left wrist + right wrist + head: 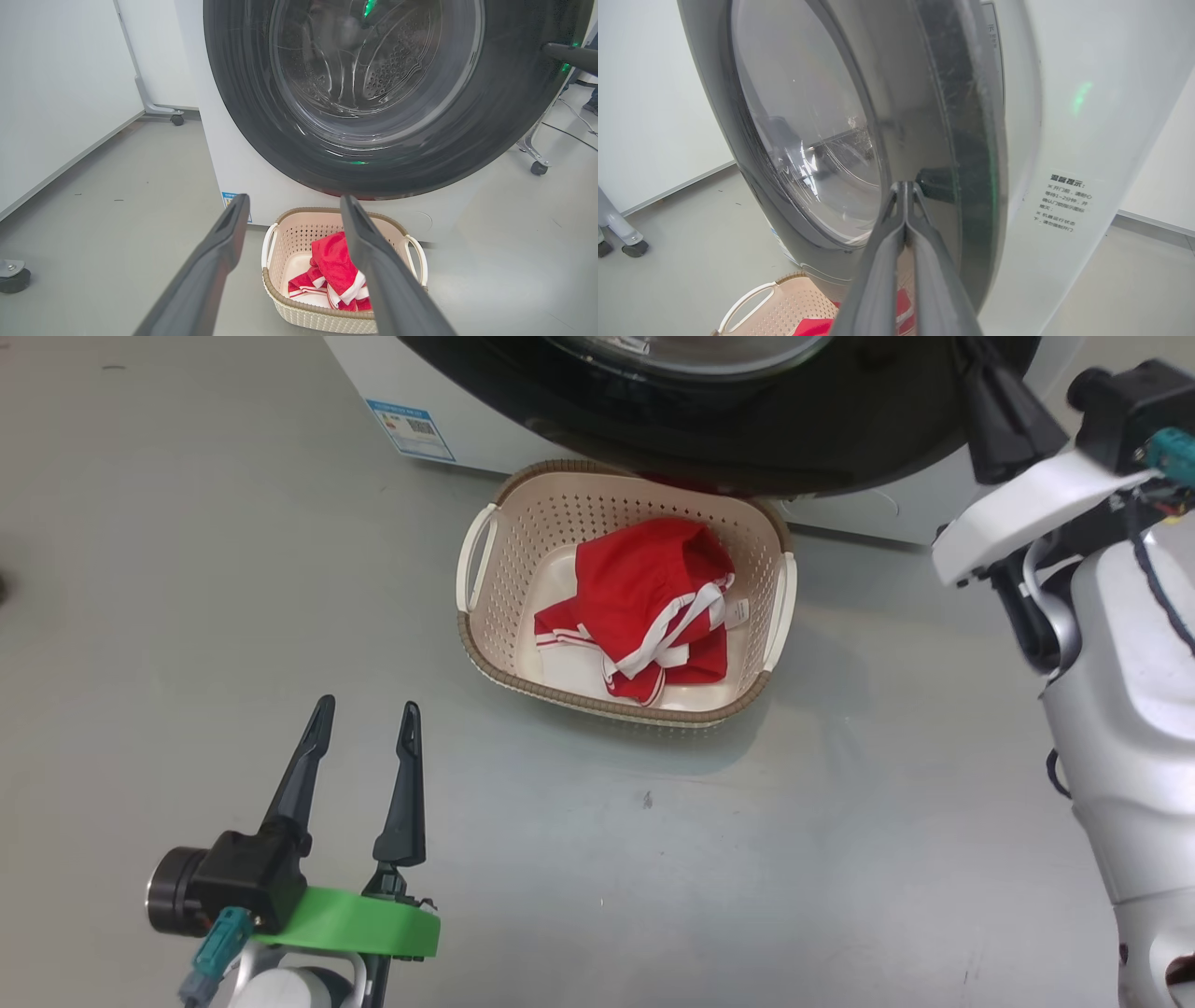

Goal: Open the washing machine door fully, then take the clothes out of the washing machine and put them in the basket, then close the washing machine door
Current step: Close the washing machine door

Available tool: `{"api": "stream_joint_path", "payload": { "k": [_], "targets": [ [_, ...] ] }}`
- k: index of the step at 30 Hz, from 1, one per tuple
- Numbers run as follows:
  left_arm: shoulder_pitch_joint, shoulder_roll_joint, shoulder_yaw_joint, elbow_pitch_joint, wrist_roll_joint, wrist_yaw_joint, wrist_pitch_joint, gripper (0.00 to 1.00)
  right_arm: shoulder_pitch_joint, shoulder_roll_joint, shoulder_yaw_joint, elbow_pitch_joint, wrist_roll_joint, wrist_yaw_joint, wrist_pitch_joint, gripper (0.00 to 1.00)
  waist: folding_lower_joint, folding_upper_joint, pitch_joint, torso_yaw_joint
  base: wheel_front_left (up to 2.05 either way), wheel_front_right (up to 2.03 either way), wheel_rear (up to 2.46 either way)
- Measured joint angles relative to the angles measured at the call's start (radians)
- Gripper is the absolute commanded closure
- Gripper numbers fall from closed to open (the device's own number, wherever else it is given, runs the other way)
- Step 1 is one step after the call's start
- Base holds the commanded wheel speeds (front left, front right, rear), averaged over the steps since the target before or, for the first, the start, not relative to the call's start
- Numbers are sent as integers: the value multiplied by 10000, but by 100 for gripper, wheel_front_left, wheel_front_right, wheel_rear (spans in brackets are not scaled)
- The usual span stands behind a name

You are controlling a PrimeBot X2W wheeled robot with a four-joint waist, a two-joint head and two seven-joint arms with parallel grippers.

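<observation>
A: Where the washing machine stands across the top of the left wrist view, how does its door lie?
B: The washing machine door lies close against the white front. Latched or not, cannot tell. Steel drum visible through the glass bowl; no red in there that I can make out.
A: How will it handle?
B: Judgement: rigid, weighty, turns on a hinge. Black rim is glossy, so closed fingertips may skid. Push on the rim at the edge far from the hinge, square on, and keep off the glass. The latch likely wants a firm last press.
A: Basket?
B: The basket, upper centre of the head view, on the floor just under the door's lower edge. The clothes lie inside in a crumpled heap. Soft, light, limp.
A: Tools?
B: Right gripper, centre of the right wrist view: fingers pressed together, holding nothing, tips at the door's black rim, touching it as far as I can judge. Left gripper, lower left of the head view: fingers spread apart, empty, well apart from the basket.
A: Smallest?
B: Blue sticker, upper left of centre in the head view, on the machine's front.
</observation>
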Motion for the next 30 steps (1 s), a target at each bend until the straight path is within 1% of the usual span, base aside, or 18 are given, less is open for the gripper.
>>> {"api": "stream_joint_path", "payload": {
  "k": [13,20,30],
  "targets": [
    [-509,-50,-332,215,-130,-2,-167,0,-1512,-359,-458,828,0,-17,-4,100,0,0,589,236,0,0,0],
    [-688,-67,-372,428,-178,-2,-251,0,-1951,-460,-627,1235,0,-180,-245,100,0,0,721,354,0,0,0],
    [-876,-81,-403,652,-263,0,-293,0,-2275,-489,-729,1827,2,-192,-663,100,0,0,727,425,0,0,0]
  ]
}}
